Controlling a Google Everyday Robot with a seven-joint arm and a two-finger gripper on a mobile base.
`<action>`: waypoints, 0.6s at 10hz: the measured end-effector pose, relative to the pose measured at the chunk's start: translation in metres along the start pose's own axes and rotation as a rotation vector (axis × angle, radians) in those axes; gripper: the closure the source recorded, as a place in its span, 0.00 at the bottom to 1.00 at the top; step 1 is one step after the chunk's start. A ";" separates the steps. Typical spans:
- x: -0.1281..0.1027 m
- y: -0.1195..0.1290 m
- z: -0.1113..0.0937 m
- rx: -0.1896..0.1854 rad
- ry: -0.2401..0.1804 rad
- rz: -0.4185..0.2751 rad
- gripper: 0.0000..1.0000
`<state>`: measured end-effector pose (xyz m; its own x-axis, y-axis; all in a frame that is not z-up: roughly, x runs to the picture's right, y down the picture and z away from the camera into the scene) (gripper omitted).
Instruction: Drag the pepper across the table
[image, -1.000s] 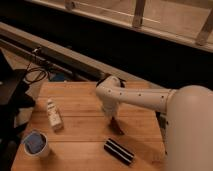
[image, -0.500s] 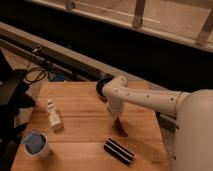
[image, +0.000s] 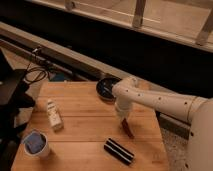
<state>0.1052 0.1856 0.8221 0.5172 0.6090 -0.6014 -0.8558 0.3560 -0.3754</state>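
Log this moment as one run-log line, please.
phase: drag | gripper: lowered at pepper, right part of table | striped block: apart, nearer front edge

Dim room; pale ledge (image: 75, 59) behind, railing posts (image: 138, 14) above, claw (image: 123, 121) low.
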 end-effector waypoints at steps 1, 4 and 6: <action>0.002 0.001 0.000 0.000 0.000 0.007 0.96; 0.011 0.002 -0.003 -0.001 0.012 0.009 0.96; 0.018 0.002 -0.005 -0.003 0.014 0.017 0.96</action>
<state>0.1130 0.1937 0.8076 0.5030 0.6045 -0.6177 -0.8642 0.3436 -0.3675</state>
